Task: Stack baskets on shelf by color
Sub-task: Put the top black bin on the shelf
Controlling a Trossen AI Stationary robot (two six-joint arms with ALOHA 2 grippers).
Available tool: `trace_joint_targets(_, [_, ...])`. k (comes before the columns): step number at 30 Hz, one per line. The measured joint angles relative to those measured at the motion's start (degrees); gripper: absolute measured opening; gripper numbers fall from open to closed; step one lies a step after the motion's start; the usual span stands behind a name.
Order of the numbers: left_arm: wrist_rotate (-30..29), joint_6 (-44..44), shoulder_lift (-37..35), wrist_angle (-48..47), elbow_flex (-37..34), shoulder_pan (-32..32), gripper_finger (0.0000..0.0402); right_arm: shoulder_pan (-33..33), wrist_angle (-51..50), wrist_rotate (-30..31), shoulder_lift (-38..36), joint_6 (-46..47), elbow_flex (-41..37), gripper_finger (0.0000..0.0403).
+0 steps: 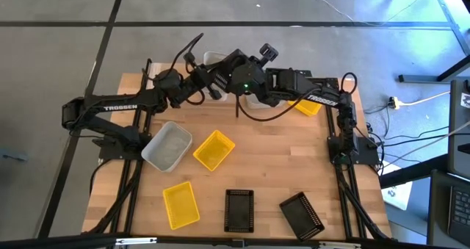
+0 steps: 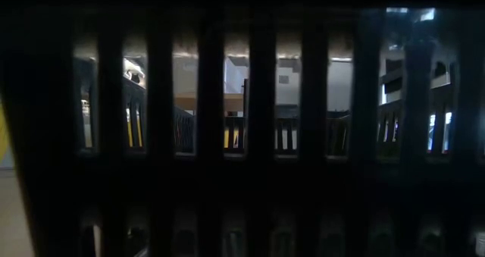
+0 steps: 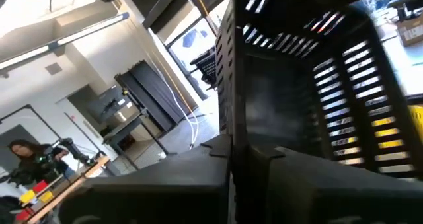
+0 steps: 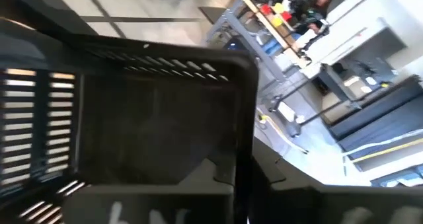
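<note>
Right at the low camera, a black slotted wall (image 2: 242, 173) fills the view; which basket it belongs to I cannot tell.

Along the front edge of the desk (image 1: 272, 168) sit three baskets in a row: a yellow one (image 1: 180, 203) on the left, a black one (image 1: 239, 210) in the middle, and a second black one (image 1: 302, 214) to the right, turned at an angle.

Further in, mid-desk and left of centre, a grey bin (image 1: 167, 146) and a tilted yellow bin (image 1: 214, 149) sit just beside each other.

Now the action, up at the far side, where both arms meet over the desk. The left claw (image 3: 231, 178) is pinched narrow on a wall of the black basket (image 3: 297, 85). The basket is raised and tipped, its slotted sides close to the lens. The right claw (image 4: 241, 184) comes from the other side, also narrow, with the rim of the same basket (image 4: 158, 118) running down between its fingers.

Under the right arm a yellow corner (image 1: 308, 106) pokes out. At the far edge, a white bin (image 1: 213, 58) peeks from behind the arms.

Beyond the desk, a person (image 3: 23, 154) is far off in the room.
</note>
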Motion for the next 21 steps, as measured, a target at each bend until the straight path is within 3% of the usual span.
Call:
trace_joint_targets(3, [-1.24, -0.03, 0.0, -0.28, 0.0, -0.32, 0.0, -0.2, 0.14, -3.45, -0.14, -0.1, 0.05, 0.0025])
trace_joint_targets(12, [-8.36, 1.33, -1.12, -1.16, 0.02, -0.83, 0.0, -0.05, 1.14, -4.54, -0.09, -3.35, 0.09, 0.0085])
trace_joint_targets(21, [-18.79, 1.18, -4.95, -8.04, -0.07, 0.13, 0.0, 0.68, 5.76, -4.57, -0.09, -13.63, 0.09, 0.0091])
